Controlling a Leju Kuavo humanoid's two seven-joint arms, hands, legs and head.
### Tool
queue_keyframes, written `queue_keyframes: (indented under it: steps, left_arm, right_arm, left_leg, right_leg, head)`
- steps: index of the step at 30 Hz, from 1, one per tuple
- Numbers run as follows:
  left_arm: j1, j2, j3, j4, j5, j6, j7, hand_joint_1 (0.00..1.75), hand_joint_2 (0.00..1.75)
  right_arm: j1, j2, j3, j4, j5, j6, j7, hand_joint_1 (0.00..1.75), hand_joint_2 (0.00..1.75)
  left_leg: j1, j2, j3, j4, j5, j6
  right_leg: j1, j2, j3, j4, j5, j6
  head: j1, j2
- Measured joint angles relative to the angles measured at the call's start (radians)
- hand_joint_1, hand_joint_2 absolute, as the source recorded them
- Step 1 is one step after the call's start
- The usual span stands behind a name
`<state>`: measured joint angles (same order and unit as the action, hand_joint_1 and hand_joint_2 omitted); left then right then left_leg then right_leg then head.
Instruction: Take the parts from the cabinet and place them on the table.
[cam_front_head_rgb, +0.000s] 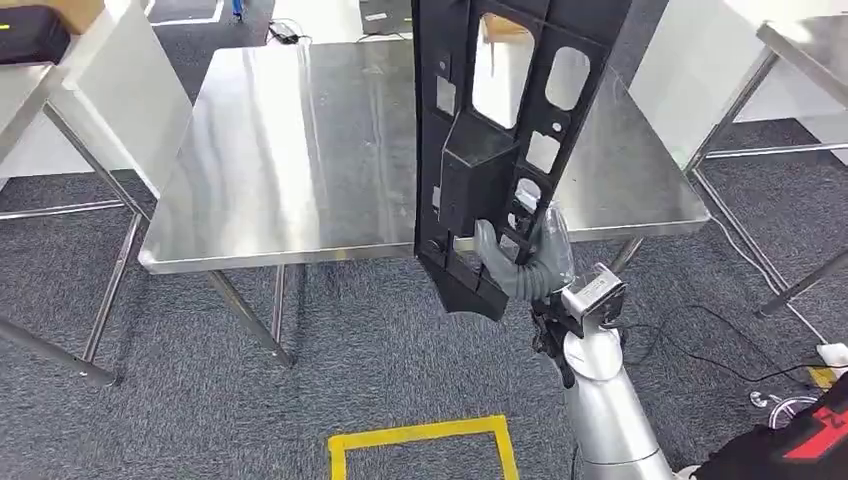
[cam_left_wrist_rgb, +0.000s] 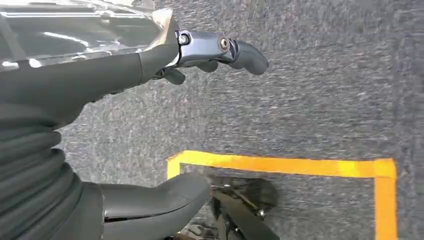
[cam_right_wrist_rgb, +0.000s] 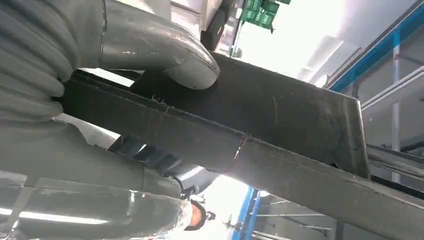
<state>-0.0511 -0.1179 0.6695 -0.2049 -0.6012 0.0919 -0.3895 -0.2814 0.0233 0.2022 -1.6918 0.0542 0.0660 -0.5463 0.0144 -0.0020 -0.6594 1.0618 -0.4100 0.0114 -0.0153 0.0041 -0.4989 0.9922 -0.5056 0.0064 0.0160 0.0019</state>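
A long black plastic part (cam_front_head_rgb: 500, 130) with several cut-out windows stands nearly upright in front of the steel table (cam_front_head_rgb: 290, 160). My right hand (cam_front_head_rgb: 525, 258) grips it near its lower end, and the part's top runs out of the head view. Up close in the right wrist view, the grey thumb (cam_right_wrist_rgb: 165, 47) presses on the black part (cam_right_wrist_rgb: 270, 130). My left hand (cam_left_wrist_rgb: 150, 90) hangs over grey carpet with its fingers apart and nothing in them.
A yellow tape square (cam_front_head_rgb: 425, 445) marks the carpet in front of me, also the tape square (cam_left_wrist_rgb: 290, 167) under the left hand. More steel tables stand at the left (cam_front_head_rgb: 60, 100) and right (cam_front_head_rgb: 800, 50). Cables (cam_front_head_rgb: 720, 350) lie on the floor at the right.
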Motion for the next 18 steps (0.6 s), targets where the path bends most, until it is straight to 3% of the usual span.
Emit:
queue_keyframes:
  steps: [1, 2, 3, 4, 5, 6, 7, 8, 10, 11, 12, 13, 14, 15, 16, 17, 18]
  left_arm:
    - [0.000, 0.000, 0.000, 0.001, 0.000, 0.000, 0.000, 0.00, 1.75]
    - [-0.002, 0.000, 0.000, 0.000, -0.002, 0.000, -0.001, 0.00, 1.75]
    - [-0.002, -0.001, 0.000, 0.000, -0.003, 0.000, -0.002, 0.00, 1.75]
    - [0.000, -0.001, 0.001, 0.000, -0.003, 0.000, -0.002, 0.00, 1.75]
    - [0.001, -0.002, 0.002, 0.000, -0.003, -0.001, -0.002, 0.00, 1.75]
    - [0.002, -0.002, 0.002, 0.000, -0.003, -0.002, -0.002, 0.00, 1.75]
    - [0.001, -0.001, 0.003, 0.000, -0.005, -0.003, -0.002, 0.00, 1.75]
    - [-0.003, -0.001, 0.003, 0.000, -0.005, -0.003, -0.003, 0.00, 1.75]
    - [-0.003, -0.001, 0.003, 0.000, -0.006, -0.003, -0.003, 0.00, 1.75]
    - [-0.003, -0.002, 0.003, 0.000, -0.006, -0.004, -0.004, 0.00, 1.75]
    - [0.000, -0.002, 0.003, 0.000, -0.008, -0.005, -0.005, 0.00, 1.75]
    - [0.001, -0.002, 0.003, 0.000, -0.008, -0.005, -0.005, 0.00, 1.75]
    - [0.001, -0.002, 0.003, 0.000, -0.010, -0.005, -0.006, 0.00, 1.75]
    - [0.001, -0.002, 0.003, 0.000, -0.012, -0.005, -0.006, 0.00, 1.75]
    - [0.001, -0.002, 0.004, 0.001, -0.015, -0.005, -0.006, 0.00, 1.75]
    - [0.000, -0.001, 0.004, 0.000, -0.015, -0.004, -0.006, 0.00, 1.75]
    - [-0.003, -0.002, 0.004, 0.000, -0.016, -0.004, -0.006, 0.00, 1.75]
  right_arm:
    - [0.000, 0.000, 0.000, 0.000, 0.000, 0.000, 0.000, 1.75, 1.75]
    - [-0.003, 0.001, 0.000, 0.000, -0.001, 0.000, 0.000, 1.75, 1.75]
    - [-0.003, 0.002, 0.000, 0.000, 0.000, -0.001, 0.001, 1.75, 1.75]
    - [-0.002, 0.003, 0.001, 0.000, 0.000, -0.001, 0.002, 1.75, 1.75]
    - [-0.002, 0.004, 0.001, -0.001, -0.001, -0.002, 0.000, 1.75, 1.75]
    - [-0.001, 0.003, 0.001, 0.000, 0.000, -0.002, 0.002, 1.75, 1.75]
    - [-0.005, 0.003, 0.000, 0.000, 0.000, -0.003, 0.001, 1.75, 1.75]
    - [-0.008, 0.003, 0.000, 0.000, 0.000, -0.003, 0.001, 1.75, 1.75]
    - [-0.003, 0.003, 0.000, 0.000, -0.001, -0.004, 0.001, 1.75, 1.75]
    - [0.001, 0.003, 0.000, 0.000, -0.001, -0.004, 0.001, 1.75, 1.75]
    - [0.004, 0.002, -0.001, 0.000, -0.001, -0.004, 0.001, 1.75, 1.75]
    - [0.005, -0.001, -0.002, 0.000, -0.002, -0.004, 0.001, 1.75, 1.75]
    - [0.005, -0.002, -0.002, 0.000, -0.002, -0.005, 0.001, 1.75, 1.75]
    - [0.005, -0.002, -0.002, 0.000, -0.002, -0.005, 0.001, 1.75, 1.75]
    - [0.007, -0.003, -0.002, 0.000, -0.002, -0.005, 0.001, 1.75, 1.75]
    - [0.005, -0.003, -0.002, 0.000, -0.003, -0.005, 0.001, 1.75, 1.75]
    - [0.006, -0.002, -0.001, -0.001, -0.002, -0.006, 0.001, 1.75, 1.75]
  left_leg:
    - [-0.006, -0.001, 0.007, -0.025, -0.011, 0.005]
    - [-0.008, 0.000, 0.008, -0.027, -0.044, 0.015]
    - [-0.013, -0.001, 0.014, -0.030, -0.041, 0.021]
    - [-0.014, -0.006, 0.015, -0.041, -0.029, 0.034]
    - [-0.013, -0.006, 0.045, -0.041, -0.027, 0.045]
    - [-0.012, -0.003, 0.056, -0.049, -0.027, 0.050]
    - [-0.012, -0.003, 0.066, -0.048, -0.027, 0.055]
    - [-0.012, -0.003, 0.068, -0.048, -0.030, 0.059]
    - [-0.012, -0.006, 0.072, -0.048, -0.041, 0.061]
    - [-0.013, -0.007, 0.078, -0.048, -0.048, 0.061]
    - [-0.013, -0.009, 0.086, -0.048, -0.056, 0.060]
    - [-0.013, -0.011, 0.098, -0.048, -0.065, 0.058]
    - [-0.013, -0.012, 0.112, -0.048, -0.074, 0.055]
    - [-0.013, -0.013, 0.123, -0.048, -0.083, 0.052]
    - [-0.015, -0.013, 0.127, -0.048, -0.094, 0.046]
    - [-0.018, -0.015, 0.138, -0.048, -0.106, 0.040]
    - [-0.018, -0.013, 0.143, -0.054, -0.113, 0.031]
  right_leg:
    - [0.004, -0.001, 0.009, 0.002, -0.009, 0.007]
    - [0.006, 0.003, 0.000, -0.001, -0.014, 0.014]
    - [0.006, 0.002, 0.000, -0.011, -0.020, 0.022]
    - [0.010, 0.002, 0.017, 0.016, -0.006, 0.034]
    - [0.012, 0.003, 0.027, 0.014, -0.008, 0.041]
    - [0.010, 0.001, 0.020, 0.028, -0.021, 0.046]
    - [0.007, 0.001, -0.001, 0.076, -0.029, 0.047]
    - [0.005, 0.001, -0.050, 0.154, -0.035, 0.044]
    - [0.005, 0.001, -0.158, 0.289, -0.094, 0.027]
    - [0.004, 0.001, -0.190, 0.312, -0.120, 0.030]
    - [0.004, 0.001, -0.202, 0.295, -0.124, 0.036]
    - [0.003, 0.001, -0.194, 0.241, -0.102, 0.045]
    - [0.003, 0.000, -0.173, 0.160, -0.054, 0.055]
    - [0.003, -0.002, -0.148, 0.080, 0.005, 0.069]
    - [0.003, -0.010, -0.133, 0.023, 0.083, 0.073]
    - [0.006, -0.018, -0.134, 0.016, 0.068, 0.050]
    - [0.014, -0.015, -0.119, 0.015, 0.071, 0.041]
  head:
    - [0.001, 0.000]
    - [-0.001, 0.000]
    - [0.000, 0.000]
    - [0.000, 0.000]
    - [0.000, 0.000]
    - [0.002, 0.000]
    - [0.001, 0.000]
    - [0.005, 0.000]
    - [0.005, 0.000]
    - [0.006, 0.000]
    - [0.005, 0.000]
    - [0.006, 0.000]
    - [0.005, 0.000]
    - [0.006, 0.000]
    - [0.006, 0.000]
    - [0.005, 0.000]
    - [0.007, 0.000]
